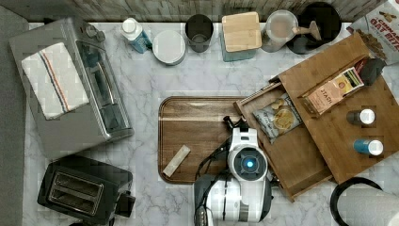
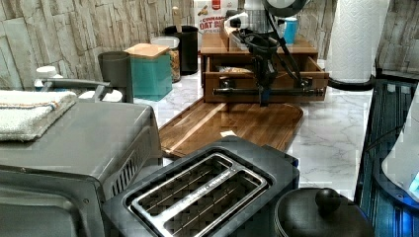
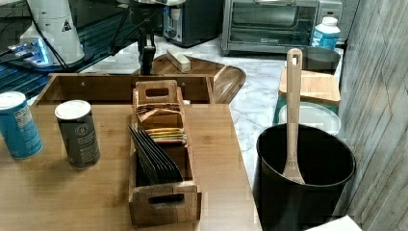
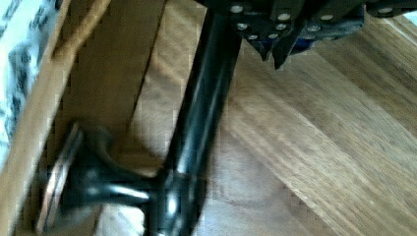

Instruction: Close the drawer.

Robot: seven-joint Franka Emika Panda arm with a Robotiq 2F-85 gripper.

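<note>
Jaws (image 2: 263, 94) at the handle bar (image 2: 269, 91) of the pulled-out drawer (image 1: 282, 141), grip state unclear, wooden tray (image 1: 197, 136) below.

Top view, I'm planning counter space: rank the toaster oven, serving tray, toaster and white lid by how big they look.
1. Toaster oven
2. Serving tray, partly hidden by the arm and drawer, so its place against the oven is unsure
3. Toaster
4. White lid

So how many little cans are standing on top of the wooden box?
2. A blue can and a dark can stand side by side on the box top, beside the wooden caddy.
</note>
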